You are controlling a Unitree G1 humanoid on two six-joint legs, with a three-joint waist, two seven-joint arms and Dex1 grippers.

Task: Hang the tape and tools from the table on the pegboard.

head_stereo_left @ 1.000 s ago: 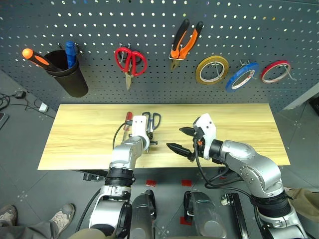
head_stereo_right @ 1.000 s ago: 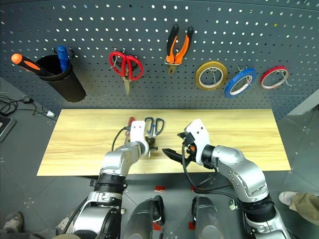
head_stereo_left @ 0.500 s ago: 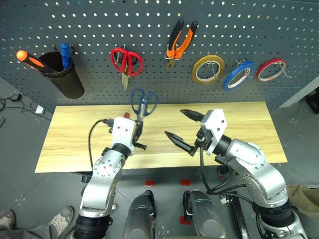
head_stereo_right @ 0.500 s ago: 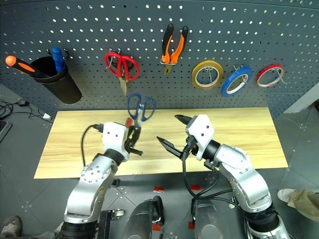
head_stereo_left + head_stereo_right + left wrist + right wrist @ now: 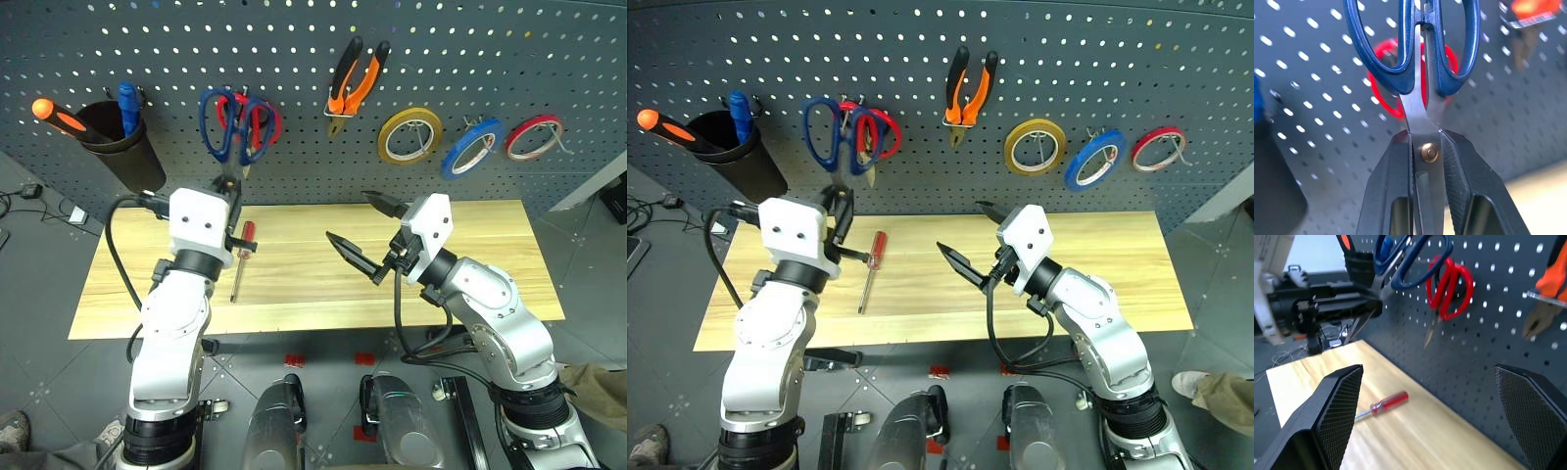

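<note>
scissors (image 5: 223, 125): 2 | tape rings (image 5: 472, 148): 3 | red-handled screwdriver (image 5: 241, 258): 1 | pliers (image 5: 355, 83): 1

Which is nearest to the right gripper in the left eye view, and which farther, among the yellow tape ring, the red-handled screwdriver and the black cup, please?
From the right gripper:
1. Yellow tape ring, hanging on the pegboard just above it.
2. Red-handled screwdriver, lying on the table toward the left arm.
3. Black cup, at the pegboard's far left.
</note>
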